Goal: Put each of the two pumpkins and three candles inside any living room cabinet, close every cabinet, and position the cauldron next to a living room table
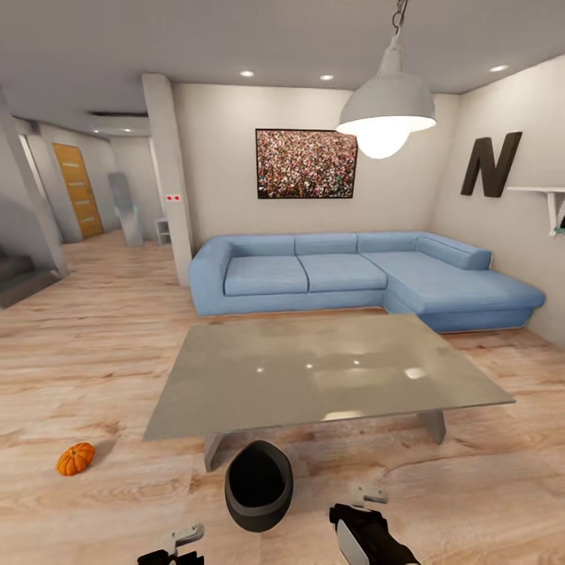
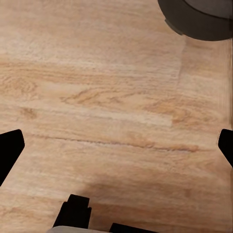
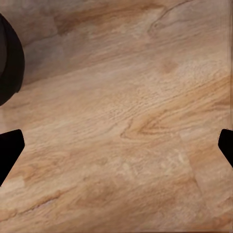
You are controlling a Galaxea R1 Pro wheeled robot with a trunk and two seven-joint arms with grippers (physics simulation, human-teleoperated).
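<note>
While your head camera looks across the living room, the cauldron (image 1: 259, 485), a black pot with a dark open mouth, sits on the wood floor (image 1: 94, 353) just beside the near edge of the table (image 1: 329, 369), close to its near-left leg. The table's glossy grey top reflects the ceiling lights. One pumpkin (image 1: 75, 458) lies on the floor well to the left of the cauldron, off the table's near-left corner.

Your left gripper (image 2: 116, 145) hangs over bare floorboards with its dark fingertips (image 2: 9, 148) spread to opposite edges of the left wrist view, wide apart and holding nothing; the cauldron's rim (image 2: 199, 19) sits at one corner of that view. Your right gripper (image 3: 116, 145) is likewise spread wide and empty over the boards, with the cauldron's dark side (image 3: 9, 63) at the picture's edge. In the head view the right arm (image 1: 365, 534) shows low, just right of the cauldron.

Far behind the table stands a blue corner sofa (image 1: 353, 275), with a framed picture (image 1: 306, 163) on the wall above and a white pendant lamp (image 1: 386, 106) hanging near.
</note>
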